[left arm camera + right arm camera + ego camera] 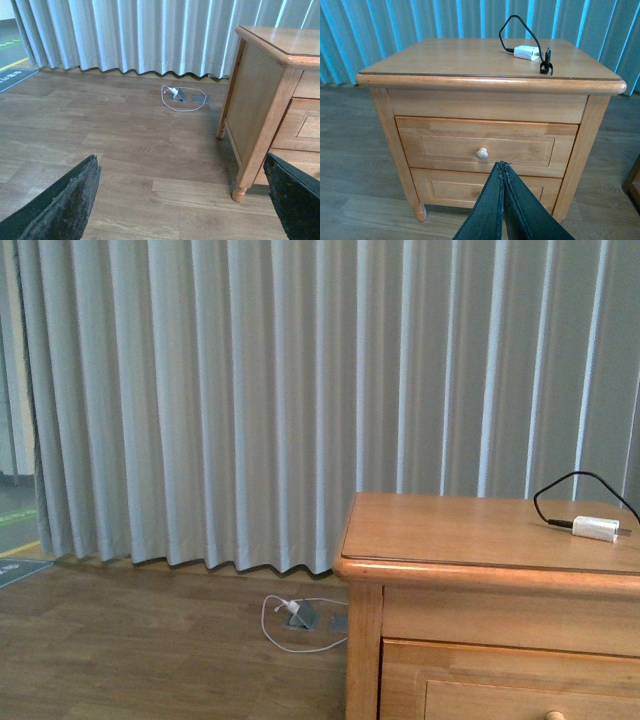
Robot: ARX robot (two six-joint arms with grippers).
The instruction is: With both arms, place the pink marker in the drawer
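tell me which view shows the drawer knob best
The right wrist view: the round knob sits in full sight at the middle of the closed upper drawer. The front view catches only its top edge at the frame's bottom. The left wrist view doesn't show it.

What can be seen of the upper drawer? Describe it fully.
The upper drawer is honey-coloured wood with a raised panel front and one round pale wooden knob at its centre. It is shut, flush in the nightstand, just under the top, above a second similar drawer. Nothing touches it; the right gripper, closed, points toward it from in front.
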